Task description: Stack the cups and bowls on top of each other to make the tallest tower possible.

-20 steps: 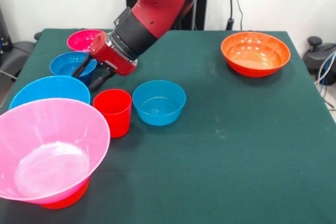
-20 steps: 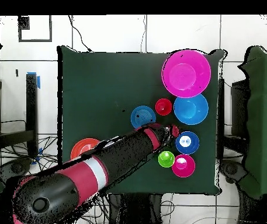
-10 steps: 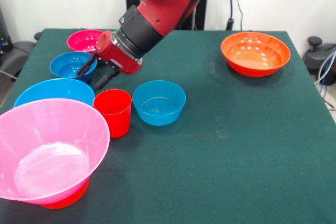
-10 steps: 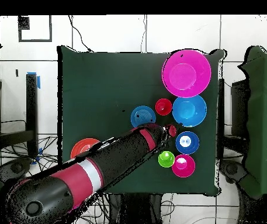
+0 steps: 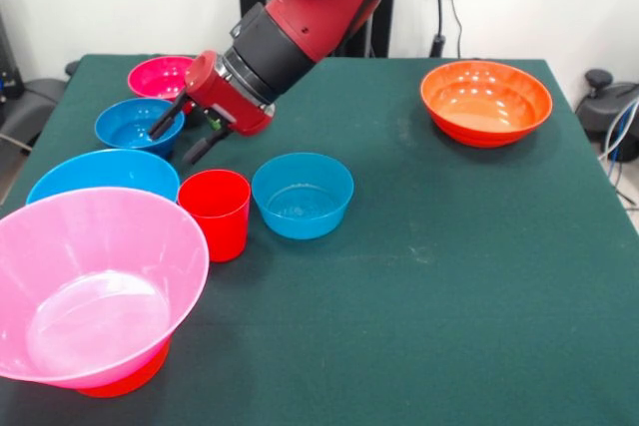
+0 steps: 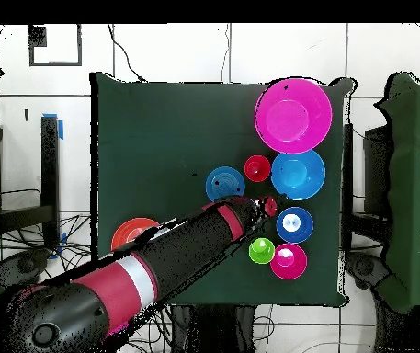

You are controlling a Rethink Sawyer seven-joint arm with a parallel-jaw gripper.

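My gripper (image 5: 184, 140) hung empty, fingers spread apart, above the table. Red cup (image 5: 215, 213) stood just below and in front of it, small blue bowl (image 5: 137, 125) right beside the tips. Cup looked light, stiff, glossy and probably slippery; I'd pinch one wall at the rim, not squeeze the outside.

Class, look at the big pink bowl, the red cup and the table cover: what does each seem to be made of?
Pink bowl: likely glossy, translucent plastic; red shows below it. Red cup: probably smooth opaque plastic. Table cover: apparently matte green cloth, no shine.
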